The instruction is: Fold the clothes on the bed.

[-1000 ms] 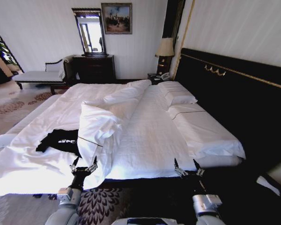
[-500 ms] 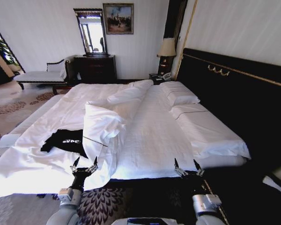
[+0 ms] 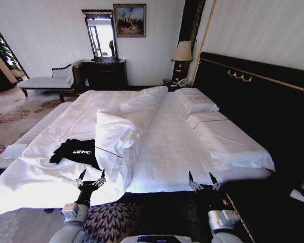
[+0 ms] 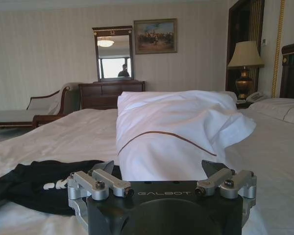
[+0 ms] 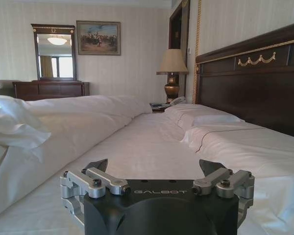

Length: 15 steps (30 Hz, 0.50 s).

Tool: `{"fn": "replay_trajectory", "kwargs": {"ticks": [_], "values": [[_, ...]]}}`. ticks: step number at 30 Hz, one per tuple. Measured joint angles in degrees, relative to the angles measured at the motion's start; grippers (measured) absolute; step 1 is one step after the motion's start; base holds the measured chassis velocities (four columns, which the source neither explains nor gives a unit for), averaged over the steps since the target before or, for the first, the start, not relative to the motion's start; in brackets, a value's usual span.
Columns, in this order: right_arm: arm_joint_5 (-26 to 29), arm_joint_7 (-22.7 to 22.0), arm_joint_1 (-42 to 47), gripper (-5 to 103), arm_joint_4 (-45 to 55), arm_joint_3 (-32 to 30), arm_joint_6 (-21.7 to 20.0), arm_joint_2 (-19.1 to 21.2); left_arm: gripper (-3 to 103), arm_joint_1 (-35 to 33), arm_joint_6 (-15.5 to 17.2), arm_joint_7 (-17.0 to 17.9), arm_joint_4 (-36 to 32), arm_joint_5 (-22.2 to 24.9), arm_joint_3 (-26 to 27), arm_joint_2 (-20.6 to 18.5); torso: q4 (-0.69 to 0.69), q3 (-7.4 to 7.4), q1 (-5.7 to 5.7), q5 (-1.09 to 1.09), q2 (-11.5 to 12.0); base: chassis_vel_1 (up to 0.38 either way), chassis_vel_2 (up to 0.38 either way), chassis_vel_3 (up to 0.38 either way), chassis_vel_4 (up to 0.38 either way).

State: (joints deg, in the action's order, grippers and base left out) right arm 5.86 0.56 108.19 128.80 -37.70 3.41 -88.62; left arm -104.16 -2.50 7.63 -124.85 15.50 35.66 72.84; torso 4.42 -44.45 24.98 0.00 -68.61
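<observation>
Here, a black T-shirt [image 3: 75, 151] with small white lettering is seen lying crumpled on the white duvet of the bed [image 3: 162, 147], toward the robot's left and near the bed's near edge. Just to its right, a bulky fold of white duvet with a thin dark piping line [image 3: 114, 136] is heaped up; in the left wrist view this fold [image 4: 176, 134] rises directly beyond the gripper and covers the shirt's [image 4: 36, 183] right end.

The left gripper [image 3: 90, 179] is held at the bed's near edge, just short of the shirt and apart from it, with its fingers spread and nothing between them. The right gripper [image 3: 202, 181] is held at the same edge, well to the right of the shirt, over flat white sheet, likewise spread and empty; in the right wrist view [image 5: 156, 169] bare sheet is shown ahead of it.

White pillows [image 3: 200, 105] are lined against the dark headboard with gold trim [image 3: 253, 101] on the right. At the far end of the room a lamp [image 3: 182, 54] is set on a nightstand, with a dark dresser [image 3: 104, 75] under a mirror [image 3: 99, 34] and a framed painting [image 3: 129, 20] beside it. A pale bench with dark legs [image 3: 43, 83] is placed by the far left wall, and patterned carpet [image 3: 104, 220] is seen below the bed's edge.
</observation>
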Motion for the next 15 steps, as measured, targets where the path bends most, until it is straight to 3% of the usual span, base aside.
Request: {"fn": "replay_trajectory", "kwargs": {"ticks": [15], "values": [[-0.62, 0.05, 0.07, 100, -0.23, 0.56, 0.10, -0.30, 100, -0.32, -0.10, -0.10, -0.12, 0.03, 0.21, -0.03, 0.00, 0.00, 0.00, 0.00, 0.00, 0.085, 0.085, -0.085, -0.084]]}}
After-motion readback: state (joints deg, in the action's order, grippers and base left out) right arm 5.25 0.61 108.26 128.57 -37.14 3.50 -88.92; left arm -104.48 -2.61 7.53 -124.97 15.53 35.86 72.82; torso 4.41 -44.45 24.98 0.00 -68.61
